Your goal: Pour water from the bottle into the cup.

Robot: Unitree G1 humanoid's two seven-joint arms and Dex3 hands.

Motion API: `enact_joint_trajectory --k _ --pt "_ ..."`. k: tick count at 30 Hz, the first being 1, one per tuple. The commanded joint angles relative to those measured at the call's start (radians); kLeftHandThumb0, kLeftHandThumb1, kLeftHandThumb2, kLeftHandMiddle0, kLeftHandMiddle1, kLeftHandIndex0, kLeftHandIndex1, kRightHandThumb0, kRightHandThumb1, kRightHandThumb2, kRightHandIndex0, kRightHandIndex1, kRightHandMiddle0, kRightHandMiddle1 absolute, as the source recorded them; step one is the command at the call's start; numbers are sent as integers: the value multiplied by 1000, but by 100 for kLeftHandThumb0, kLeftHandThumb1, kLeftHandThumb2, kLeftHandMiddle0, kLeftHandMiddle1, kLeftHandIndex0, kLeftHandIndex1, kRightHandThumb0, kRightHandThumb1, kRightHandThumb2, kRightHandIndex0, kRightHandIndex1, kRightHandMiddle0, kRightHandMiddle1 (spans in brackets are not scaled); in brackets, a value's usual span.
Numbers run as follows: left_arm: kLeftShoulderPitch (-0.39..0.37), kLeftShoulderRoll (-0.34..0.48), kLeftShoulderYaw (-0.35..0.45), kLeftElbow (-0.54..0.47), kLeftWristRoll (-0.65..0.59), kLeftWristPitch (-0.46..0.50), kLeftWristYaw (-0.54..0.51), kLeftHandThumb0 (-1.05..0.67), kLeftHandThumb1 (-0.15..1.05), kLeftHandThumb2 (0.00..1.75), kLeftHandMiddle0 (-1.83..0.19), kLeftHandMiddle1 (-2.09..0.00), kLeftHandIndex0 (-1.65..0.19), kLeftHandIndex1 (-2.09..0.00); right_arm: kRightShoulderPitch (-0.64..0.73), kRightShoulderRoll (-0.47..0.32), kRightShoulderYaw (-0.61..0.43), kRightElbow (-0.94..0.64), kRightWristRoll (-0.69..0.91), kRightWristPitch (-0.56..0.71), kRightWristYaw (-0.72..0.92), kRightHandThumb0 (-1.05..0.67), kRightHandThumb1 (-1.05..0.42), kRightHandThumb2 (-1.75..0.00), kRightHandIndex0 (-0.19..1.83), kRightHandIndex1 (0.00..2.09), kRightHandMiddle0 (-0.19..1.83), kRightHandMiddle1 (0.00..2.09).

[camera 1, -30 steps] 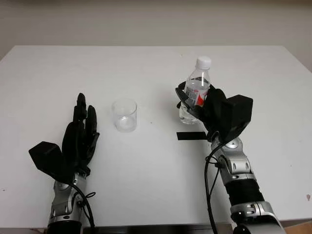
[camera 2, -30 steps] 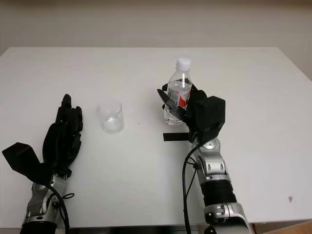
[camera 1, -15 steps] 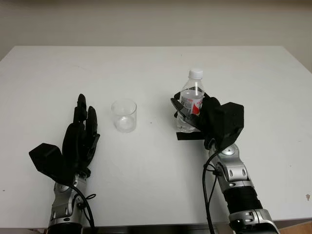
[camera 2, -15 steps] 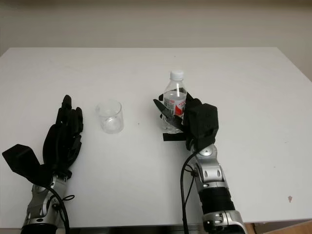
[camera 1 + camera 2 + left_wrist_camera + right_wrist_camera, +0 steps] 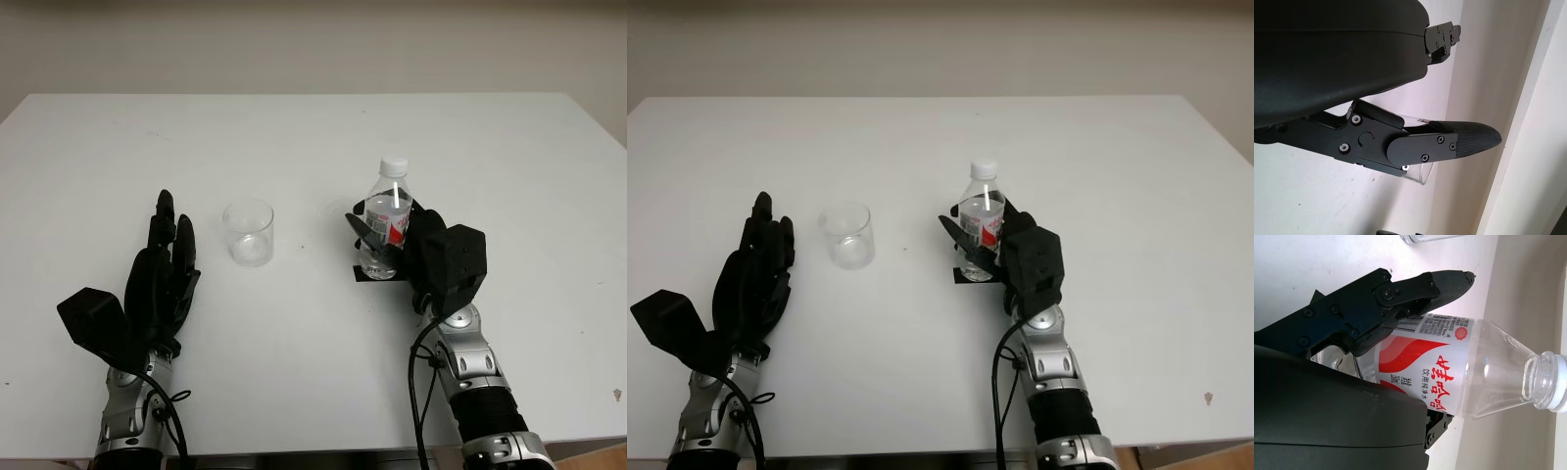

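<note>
A clear plastic water bottle (image 5: 388,213) with a red-and-white label and a white cap stands upright on the white table, right of centre. My right hand (image 5: 411,241) is shut on the bottle (image 5: 1440,377), its black fingers (image 5: 1400,298) wrapped around the label. The bottle's base sits at a black tape mark (image 5: 369,273). A clear empty cup (image 5: 249,231) stands upright to the left of the bottle, a hand's width away. My left hand (image 5: 167,262) is open, above the table just left of the cup (image 5: 1418,174).
The white table (image 5: 313,137) runs back to a pale wall. Its near edge lies just below my forearms.
My right hand has come down and towards me with the bottle, bringing it from the air to the black tape mark. The left hand and cup have not moved.
</note>
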State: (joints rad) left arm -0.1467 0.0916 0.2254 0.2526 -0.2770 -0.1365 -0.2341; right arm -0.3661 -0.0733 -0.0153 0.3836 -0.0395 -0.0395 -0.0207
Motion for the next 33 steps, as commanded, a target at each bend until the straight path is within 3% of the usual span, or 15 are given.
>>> enact_joint_trajectory --k 1,10,14,17,18,20,21,25,27,33 --pt "28 4 5 37 -2 11 -5 -76 105 48 19 -4 18 -5 8 11 -3 28 5 -24 -2 -45 -105 -44 138 209 98 209" --pt "27 20 14 46 -5 4 -15 -76 105 49 19 -4 18 -5 -18 31 -34 114 51 -61 11 -47 -105 -45 139 209 96 209" --pt "27 24 13 40 -5 11 -14 -75 105 49 19 -4 18 -5 -20 44 -47 130 78 -91 27 -48 -105 -39 113 209 70 209" --pt "27 26 13 39 -6 12 -17 -75 105 49 19 -4 18 -5 -22 41 -47 159 78 -144 40 -56 -105 -23 62 209 36 209" --pt "26 26 13 38 -6 14 -16 -75 105 48 19 -4 18 -5 -23 39 -46 174 78 -173 49 -59 -103 -14 30 203 13 200" --pt "26 27 13 35 -8 17 -16 -76 105 47 19 -4 18 -5 -27 24 -32 210 57 -241 66 -63 -100 -8 3 179 -9 179" --pt "26 28 12 34 -6 19 -17 -76 105 47 19 -4 18 -5 -29 15 -24 225 44 -261 75 -68 -98 -6 -10 152 -15 153" --pt "26 31 13 32 -7 25 -19 -75 105 48 19 -4 18 -5 -27 -6 -9 238 37 -290 141 -74 -92 -5 -16 61 -18 78" --pt "25 31 13 33 -6 25 -18 -75 105 48 19 -4 18 -5 -26 -16 -3 240 28 -304 159 -76 -91 -5 -15 43 -18 64" --pt "21 25 15 36 -9 23 -17 -75 105 48 19 -4 18 -5 -22 -44 17 226 -3 -313 177 -80 -90 -5 -12 23 -17 48"
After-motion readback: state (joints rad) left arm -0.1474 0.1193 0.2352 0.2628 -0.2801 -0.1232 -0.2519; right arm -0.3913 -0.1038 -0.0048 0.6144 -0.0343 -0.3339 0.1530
